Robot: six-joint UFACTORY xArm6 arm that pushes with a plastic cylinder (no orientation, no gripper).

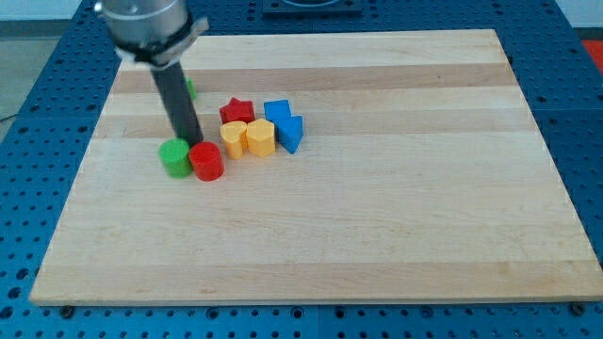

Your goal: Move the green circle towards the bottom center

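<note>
The arm enters from the view's top left, its grey metal housing [146, 24] cut off by the frame's upper edge, and the straight dark rod [177, 99] slants slightly down toward the view's right. My tip [191, 141] meets the pale wooden board [377, 235] in the notch just above two round blocks. There is no gripper here, only the rod, so nothing is clamped or held; the tip simply stands at board height.

Just below my tip and to the view's left sits the green circle, a short green cylinder [174, 156], close against the rod's end; whether they touch I cannot tell. Just below my tip to the view's right sits a red cylinder block [206, 161], touching or nearly touching the green one. Both lie in the board's upper-left part, well apart from the bottom centre.

To the view's right of my tip is a tight cluster: two yellow blocks [248, 137] side by side, their exact shapes hard to make out, a red star-shaped block [236, 111] above them, and two blue blocks [285, 124] beyond, the lower one wedge-like.

Behind the rod, above my tip, a sliver of another green block [191, 89] shows, its shape hidden.

The board rests on a blue perforated table [38, 188].
</note>
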